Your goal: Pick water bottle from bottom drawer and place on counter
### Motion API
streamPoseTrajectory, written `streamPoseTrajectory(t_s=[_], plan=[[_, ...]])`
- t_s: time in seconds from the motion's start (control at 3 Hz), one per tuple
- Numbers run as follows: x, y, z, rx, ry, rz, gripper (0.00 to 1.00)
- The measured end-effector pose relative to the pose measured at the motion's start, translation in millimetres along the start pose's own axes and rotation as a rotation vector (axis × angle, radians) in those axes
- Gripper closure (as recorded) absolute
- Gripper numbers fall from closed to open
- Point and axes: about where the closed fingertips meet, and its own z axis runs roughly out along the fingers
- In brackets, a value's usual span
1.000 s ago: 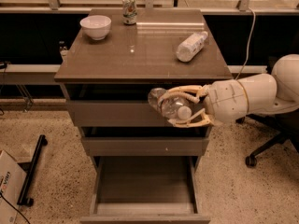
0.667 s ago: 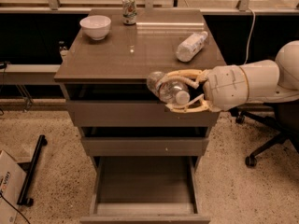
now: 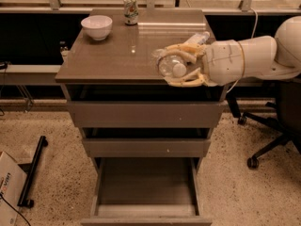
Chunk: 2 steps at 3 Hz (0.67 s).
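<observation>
My gripper (image 3: pixel 175 66) comes in from the right on a white arm and is shut on the water bottle (image 3: pixel 170 65), a small clear plastic bottle lying sideways between the cream fingers (image 3: pixel 181 83). It hangs just above the front right part of the counter (image 3: pixel 108 55). The bottom drawer (image 3: pixel 146 192) is pulled open below and shows nothing inside.
A white bowl (image 3: pixel 97 27) stands at the counter's back left and a labelled can (image 3: pixel 130 9) at the back middle. A larger white bottle (image 3: pixel 197 39) lies at the back right, partly hidden behind my gripper. An office chair base (image 3: pixel 263 140) stands right of the cabinet.
My gripper has risen with the water bottle from in front of the top drawer to just above the counter's front right edge.
</observation>
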Motion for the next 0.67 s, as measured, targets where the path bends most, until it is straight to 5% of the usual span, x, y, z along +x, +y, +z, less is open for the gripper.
streamPoseTrajectory(t_s=[0.67], plan=[[47, -46, 12, 0.007, 0.040, 0.063, 1.00]])
